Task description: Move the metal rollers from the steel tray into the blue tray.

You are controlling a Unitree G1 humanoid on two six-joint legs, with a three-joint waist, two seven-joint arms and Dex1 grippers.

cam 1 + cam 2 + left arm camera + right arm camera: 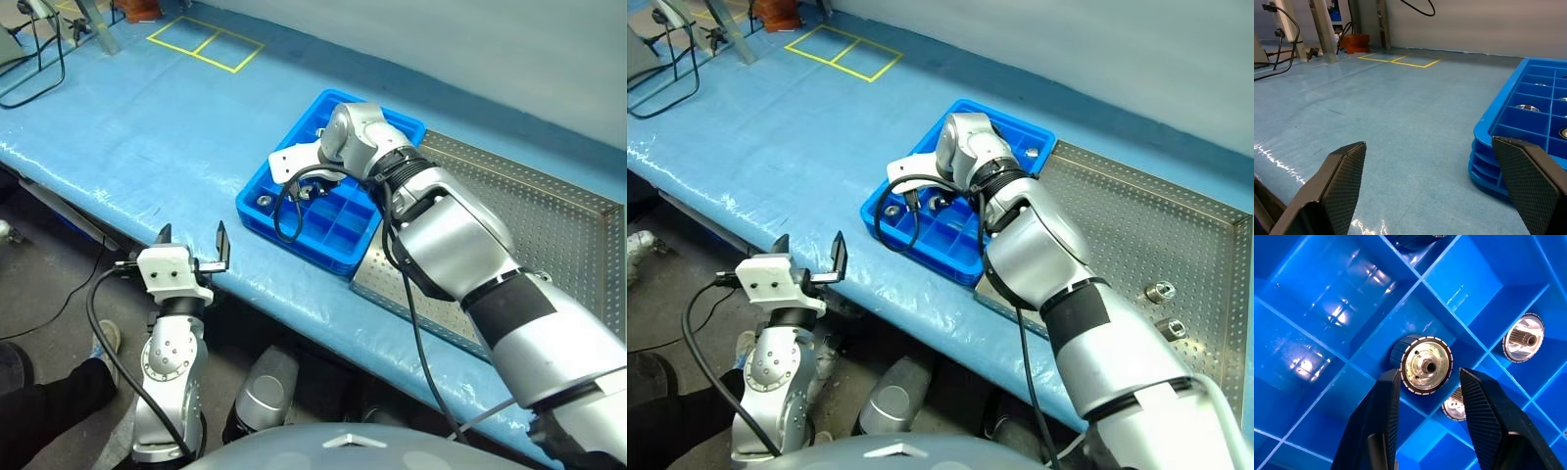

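Across the long blue-covered surface [147, 127]: wide bare stretch on the robot's left, running to yellow tape squares [206, 41] at the far edge.
Large square perforated dull-grey steel tray [1136, 235]: on the right, low raised rims, mostly bare; two small shiny hollow-centred metal rollers [1161, 292] lie near its right side.
Bright blue plastic grid tray [257, 217]: touching the steel tray's left rim, several compartments each hold one roller.
Right tool [1426, 396]: pointing steeply down into the blue tray, fingers partly apart and empty, with a roller [1425, 364] sitting in the compartment just past the fingertips.
Left tool [193, 245]: at the surface's near edge, spread wide, holding nothing.
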